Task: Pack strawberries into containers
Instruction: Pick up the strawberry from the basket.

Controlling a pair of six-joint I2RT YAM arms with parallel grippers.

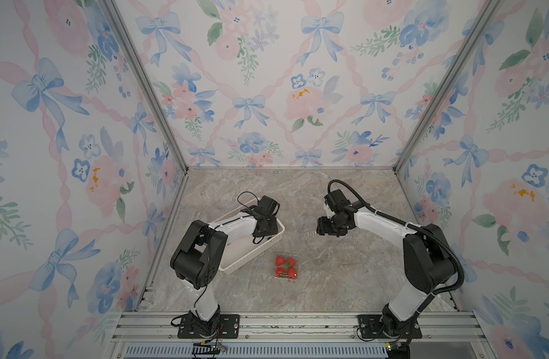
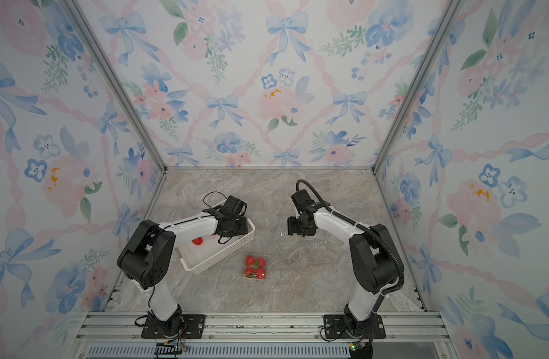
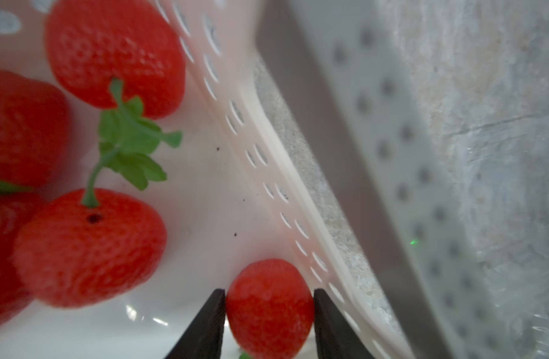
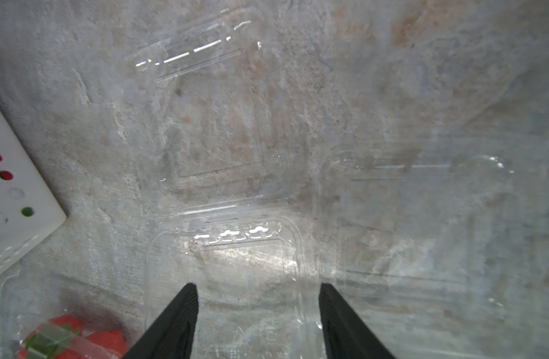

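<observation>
Left jaws are down inside the white basket [image 2: 220,258], lower left of centre in both top views. In the left wrist view the black tips sit right against both sides of one strawberry [image 3: 270,310] at the bottom centre of the frame, close to the basket's perforated wall. I can't tell whether they are clamped on it or only bracketing it.

The loose strawberries [image 3: 90,248] lie on the basket floor along the left of that frame. At least three show, with green caps between them (soft focus, so the count is rough). One more red berry shows in the basket in a top view [image 2: 197,241].

Right jaws stand apart with nothing between them. They hover over an empty clear container [image 4: 229,258] at the lower centre of the right wrist view. A second clear container [image 4: 422,223] lies just beside it, right of frame. Both rest on the marble-pattern bench [image 1: 329,289].

The packed container [image 1: 286,268] holds four strawberries. It sits low and central in both top views, just beside the basket's lower right corner and apart from both arms. It also shows at the lower left of the right wrist view.
</observation>
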